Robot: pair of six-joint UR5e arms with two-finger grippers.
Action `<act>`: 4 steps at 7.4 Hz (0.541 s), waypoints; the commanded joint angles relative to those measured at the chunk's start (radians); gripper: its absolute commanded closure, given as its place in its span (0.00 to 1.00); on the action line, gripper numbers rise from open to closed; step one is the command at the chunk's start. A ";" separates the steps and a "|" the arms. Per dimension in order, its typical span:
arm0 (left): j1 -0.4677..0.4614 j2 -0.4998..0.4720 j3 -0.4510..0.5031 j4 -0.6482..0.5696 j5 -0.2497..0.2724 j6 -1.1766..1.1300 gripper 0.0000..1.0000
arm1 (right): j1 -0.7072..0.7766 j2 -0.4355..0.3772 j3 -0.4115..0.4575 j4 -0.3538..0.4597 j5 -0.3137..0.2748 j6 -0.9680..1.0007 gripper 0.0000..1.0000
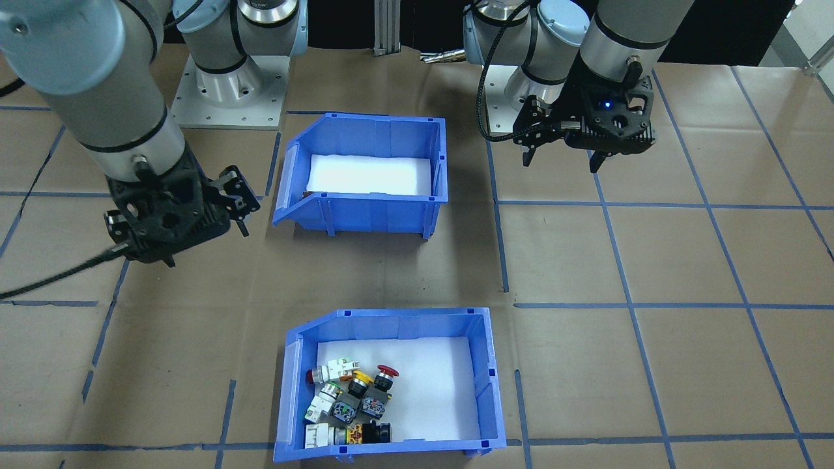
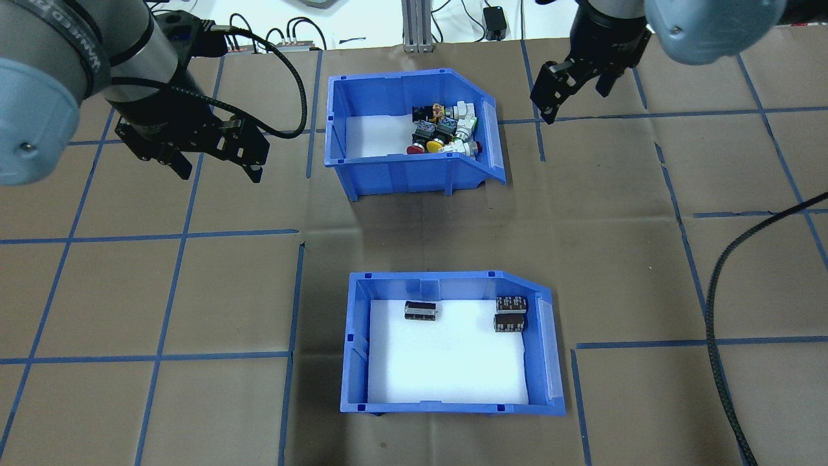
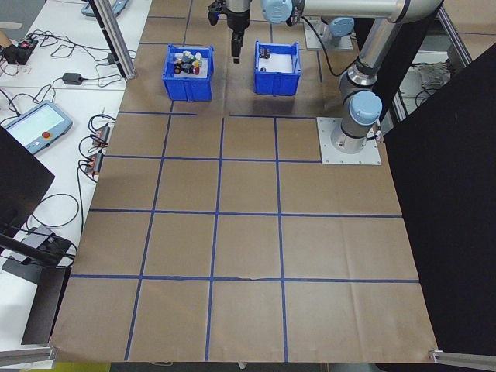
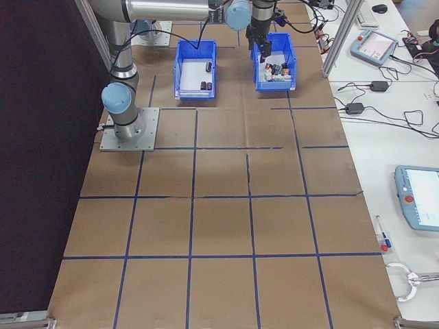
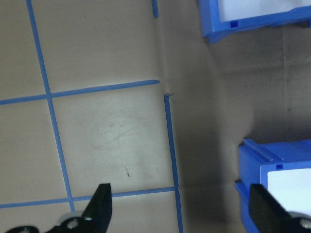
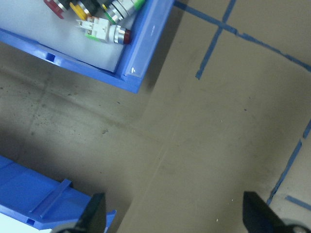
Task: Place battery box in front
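The battery box (image 2: 550, 353), a blue bin with a white foam liner, stands on the robot's side of the table and holds three dark cells (image 2: 420, 310). From the front-facing camera it is the far bin (image 1: 365, 215), and its wall hides the cells. My left gripper (image 2: 220, 173) hovers open, well to the left of both bins; the left wrist view catches only a corner of each. My right gripper (image 2: 572, 100) hangs open beside the switch bin's sloped lip. Neither gripper touches anything.
The second blue bin (image 2: 388, 175), with colourful push-button switches (image 2: 443, 129), stands farther from the robot, directly beyond the battery box. Brown paper with blue tape lines (image 2: 162, 236) covers the table. A black cable (image 2: 718, 285) crosses the right side.
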 commanded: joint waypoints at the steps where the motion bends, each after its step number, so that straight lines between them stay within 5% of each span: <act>1: -0.013 0.067 -0.134 0.012 -0.019 -0.394 0.00 | 0.121 0.175 -0.191 0.001 -0.001 -0.147 0.00; 2: -0.034 0.099 -0.182 0.015 -0.096 -0.634 0.00 | 0.179 0.250 -0.265 0.000 -0.011 -0.215 0.00; 4: -0.142 0.139 -0.286 0.093 -0.112 -1.030 0.00 | 0.300 0.330 -0.327 0.000 -0.013 -0.304 0.00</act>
